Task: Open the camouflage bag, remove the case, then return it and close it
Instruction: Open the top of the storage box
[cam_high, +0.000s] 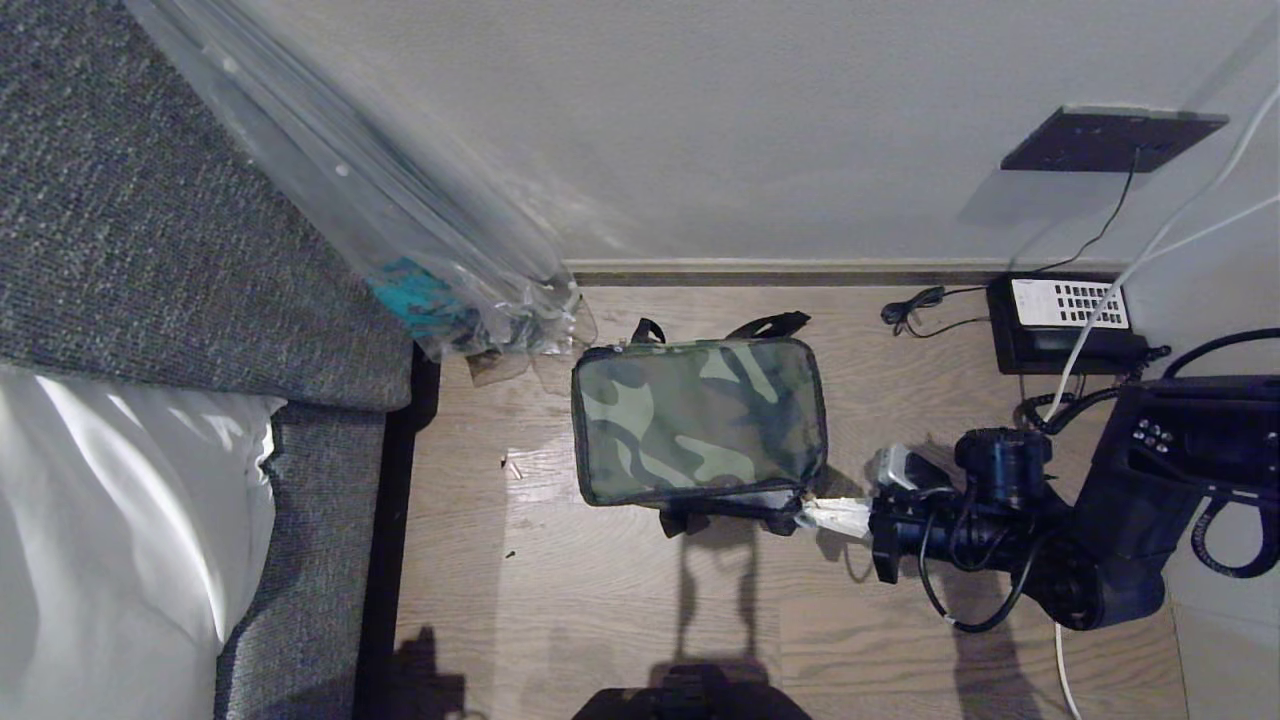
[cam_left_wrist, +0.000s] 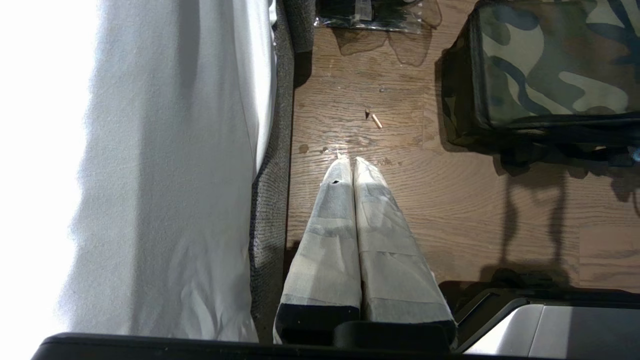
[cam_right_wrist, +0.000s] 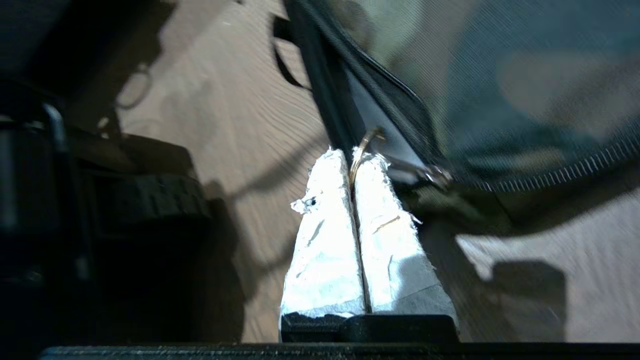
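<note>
The camouflage bag (cam_high: 700, 420) lies flat on the wooden floor, green camouflage panel up, with black trim and straps. My right gripper (cam_high: 815, 515) is at the bag's near right corner, shut on the gold zip pull ring (cam_right_wrist: 362, 142). Beside the ring the zip gapes a little and a strip of silvery lining (cam_right_wrist: 370, 110) shows. The case is hidden. My left gripper (cam_left_wrist: 347, 162) hangs shut over bare floor to the left of the bag (cam_left_wrist: 550, 65), holding nothing; it is outside the head view.
A clear plastic-wrapped umbrella (cam_high: 400, 230) leans beside the bag's far left corner. A grey upholstered bed edge (cam_high: 150, 250) with a white sheet (cam_high: 100, 520) runs along the left. A desk phone (cam_high: 1065, 320) and cables sit at the far right by the wall.
</note>
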